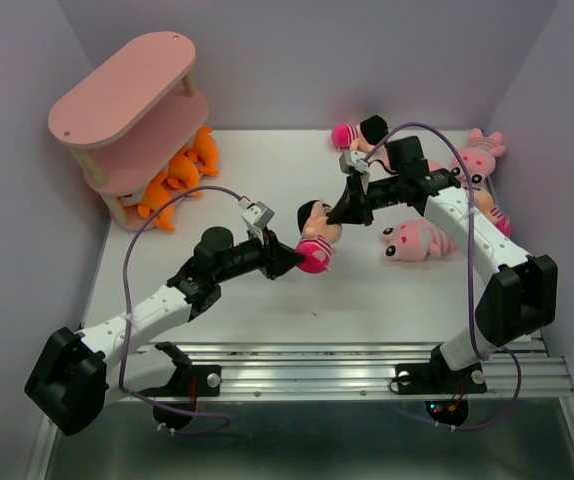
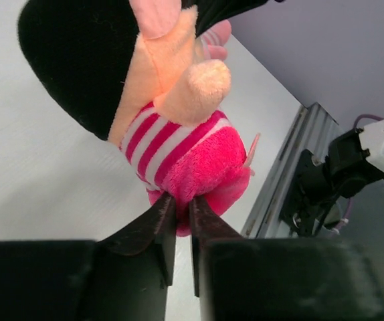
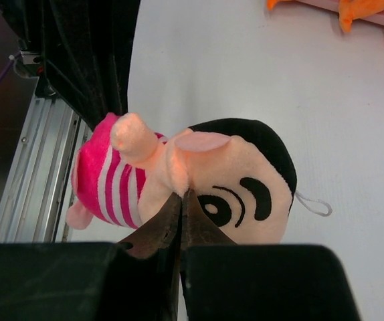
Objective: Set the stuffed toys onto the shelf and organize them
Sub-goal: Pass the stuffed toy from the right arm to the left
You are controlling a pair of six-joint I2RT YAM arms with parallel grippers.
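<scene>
Jointly, left claw (image 1: 295, 258) and right claw (image 1: 339, 212) both tight on one black-haired doll (image 1: 319, 236).

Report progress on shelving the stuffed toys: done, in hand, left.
Done: orange toys lie in the shelf's bottom level. In hand: the left hand and right hand both pinch one black-haired doll between them. Left: another doll and the pink striped animals lie on the table, far from the shelf.

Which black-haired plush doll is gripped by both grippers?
The peach-faced middle doll: left gripper pinches its magenta bottom, right gripper its head. The rear doll lies free.
</scene>
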